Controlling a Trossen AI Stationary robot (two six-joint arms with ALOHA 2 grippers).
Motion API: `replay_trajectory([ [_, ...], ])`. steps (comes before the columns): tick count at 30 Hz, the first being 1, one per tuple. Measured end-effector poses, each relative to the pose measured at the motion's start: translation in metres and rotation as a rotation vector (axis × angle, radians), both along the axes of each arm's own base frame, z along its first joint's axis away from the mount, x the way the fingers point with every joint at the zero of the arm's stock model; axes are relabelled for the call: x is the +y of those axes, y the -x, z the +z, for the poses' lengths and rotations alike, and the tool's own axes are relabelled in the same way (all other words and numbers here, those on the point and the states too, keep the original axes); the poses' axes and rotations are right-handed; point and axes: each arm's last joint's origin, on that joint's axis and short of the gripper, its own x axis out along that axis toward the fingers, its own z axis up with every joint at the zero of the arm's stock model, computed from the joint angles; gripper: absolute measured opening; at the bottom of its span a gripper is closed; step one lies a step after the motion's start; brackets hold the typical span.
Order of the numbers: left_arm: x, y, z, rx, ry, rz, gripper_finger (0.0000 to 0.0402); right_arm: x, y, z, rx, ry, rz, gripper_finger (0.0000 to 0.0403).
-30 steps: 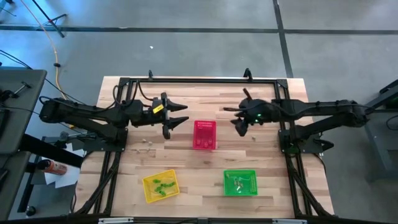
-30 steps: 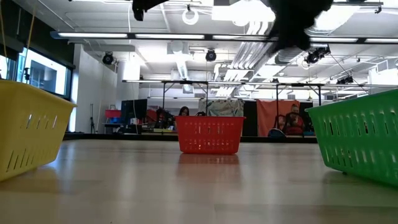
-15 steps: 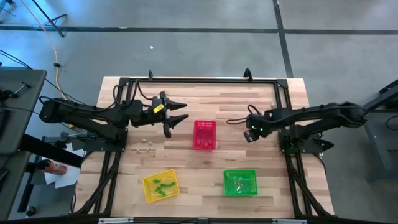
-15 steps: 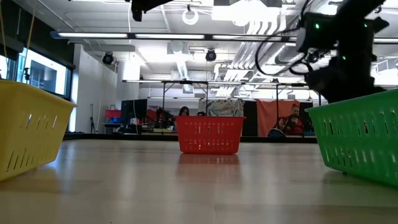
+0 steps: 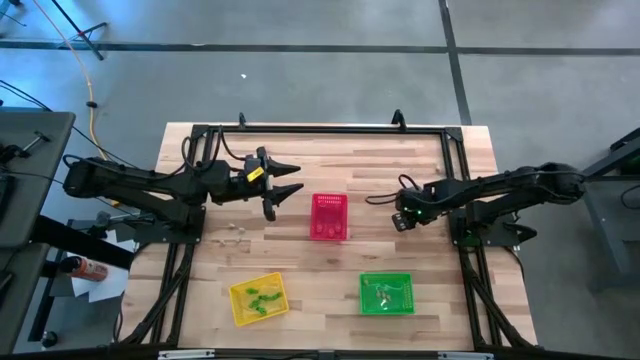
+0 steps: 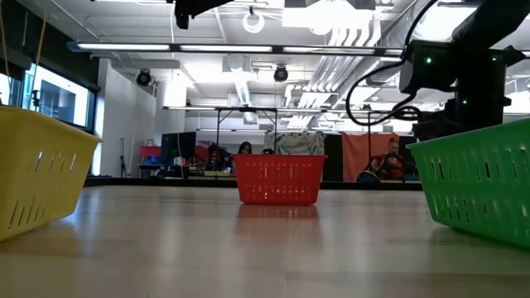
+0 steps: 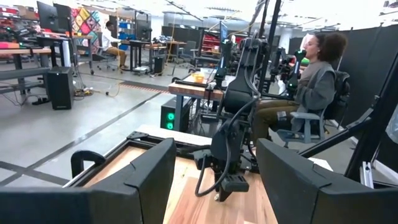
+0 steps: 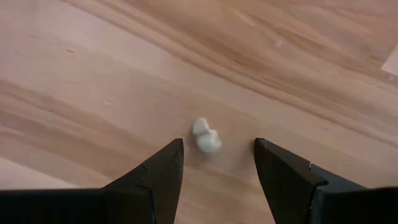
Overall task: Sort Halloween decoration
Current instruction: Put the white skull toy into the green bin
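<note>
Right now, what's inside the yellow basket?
Seen from above, the yellow basket holds several small green trinkets, nothing else visible. In the low view its wall hides the contents.

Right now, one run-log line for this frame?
right gripper: open, over pale trinket on table | left gripper: open, waiting beside red basket | nothing held

Left gripper (image 5: 283, 180) raised, spread wide, right gripper (image 5: 401, 222) pointing down, fingers parted
</note>
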Motion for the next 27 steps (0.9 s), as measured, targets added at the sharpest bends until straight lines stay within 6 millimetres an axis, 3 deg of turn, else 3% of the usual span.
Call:
replay_trajectory([
  [7, 0.0, 0.0, 0.0, 0.0, 0.0, 0.001, 0.0211, -0.0007, -0.0038, -0.0071, 0.043, 0.008, -0.002, 0.0187],
  [15, 0.0, 0.0, -0.0002, 0.002, 0.0, 0.001, 0.0211, -0.0013, -0.0033, -0.008, 0.053, 0.027, -0.015, 0.013],
  [27, 0.0, 0.0, -0.0004, 0.004, 0.0, 0.0, 0.0211, -0.002, -0.0042, -0.0085, 0.045, 0.054, -0.018, 0.0076],
])
